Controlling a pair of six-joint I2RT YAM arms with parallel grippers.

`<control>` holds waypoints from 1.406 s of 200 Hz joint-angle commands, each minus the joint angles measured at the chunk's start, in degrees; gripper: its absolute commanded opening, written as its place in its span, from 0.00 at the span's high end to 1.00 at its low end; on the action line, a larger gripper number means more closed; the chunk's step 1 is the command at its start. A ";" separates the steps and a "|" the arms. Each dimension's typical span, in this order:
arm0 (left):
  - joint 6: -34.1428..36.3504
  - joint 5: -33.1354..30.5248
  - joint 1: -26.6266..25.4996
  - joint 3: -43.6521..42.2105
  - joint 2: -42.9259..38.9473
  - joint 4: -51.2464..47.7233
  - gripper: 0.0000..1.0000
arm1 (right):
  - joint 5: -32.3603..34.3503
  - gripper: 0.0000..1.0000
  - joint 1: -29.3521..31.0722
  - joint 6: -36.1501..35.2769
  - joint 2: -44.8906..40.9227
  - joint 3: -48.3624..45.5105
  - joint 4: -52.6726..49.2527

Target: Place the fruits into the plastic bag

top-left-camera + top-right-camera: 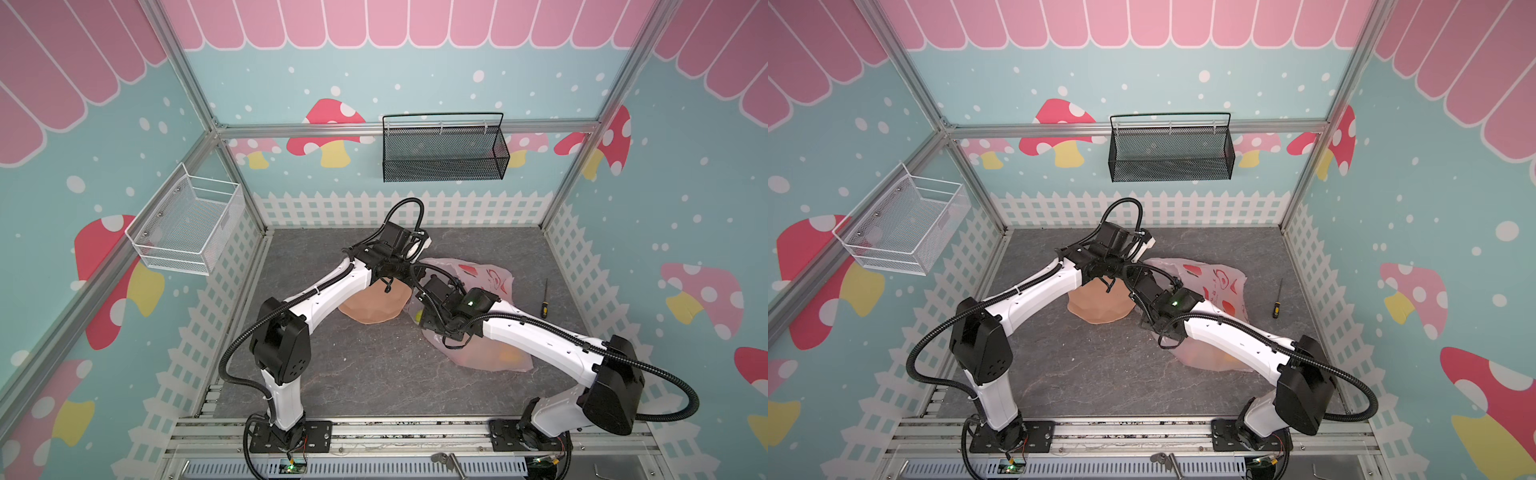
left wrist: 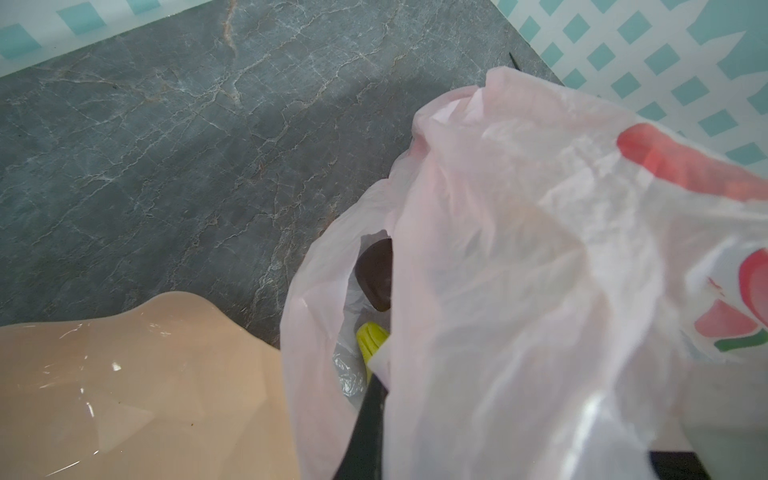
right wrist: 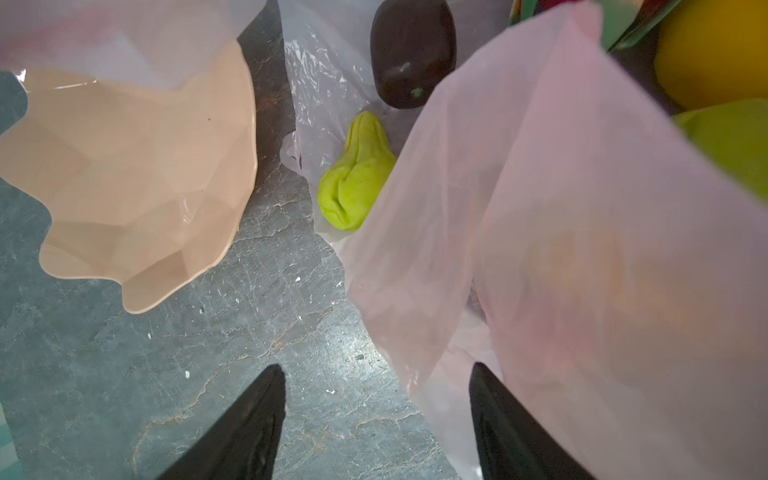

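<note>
Only right wrist view shows right gripper point(image 3: 376, 368) parted.

plastic bag point(image 2: 519, 270): mouth open | inside: dark brown fruit point(image 2: 376, 276), yellow-green fruit point(image 2: 370, 338) | tan dish point(image 2: 137, 374): just beside bag

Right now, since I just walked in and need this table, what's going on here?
The robot is loading a bag. The left gripper, shut, appears to hold its edge up; the right gripper hangs open beside the mouth, holding nothing. A pear and a brown fruit lie just inside; the dish looks empty.
</note>
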 commanded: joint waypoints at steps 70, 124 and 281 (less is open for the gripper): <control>-1.19 2.36 0.26 -1.27 -2.47 1.78 1.00 | 0.89 0.31 -4.91 -0.36 3.65 -3.02 5.35; -2.05 1.21 0.46 -0.67 -2.85 1.12 1.00 | 3.02 0.59 -5.18 0.29 3.11 -4.07 6.11; -17.17 5.05 1.85 29.35 2.84 -6.30 1.00 | -2.40 1.00 -6.49 -6.44 -12.51 11.17 3.29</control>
